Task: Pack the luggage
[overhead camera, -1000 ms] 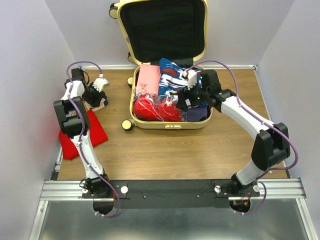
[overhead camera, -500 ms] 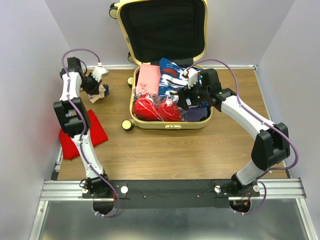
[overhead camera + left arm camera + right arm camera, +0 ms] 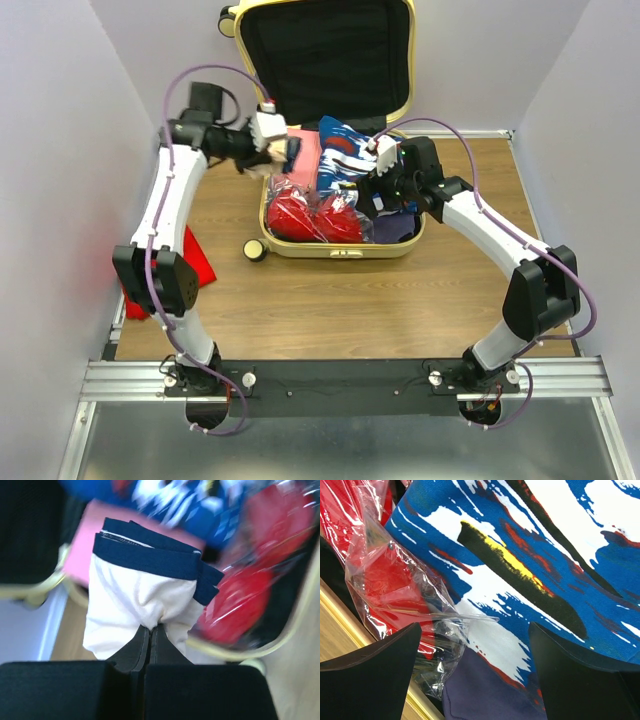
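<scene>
The pale-yellow hard-shell suitcase is lined in plain black fabric. The folded cloth is a flat, unpatterned pink. The blue woven cloth is streaked with white, red, yellow and black brush strokes. The garment bagged in clear crinkled plastic is bright red, and the plain soft cloth is dark violet-blue. The left claw is black, and the soft cloth it pinches is cream-white with navy bands. The flat cloth is red, on a brown wood-grain table.
</scene>
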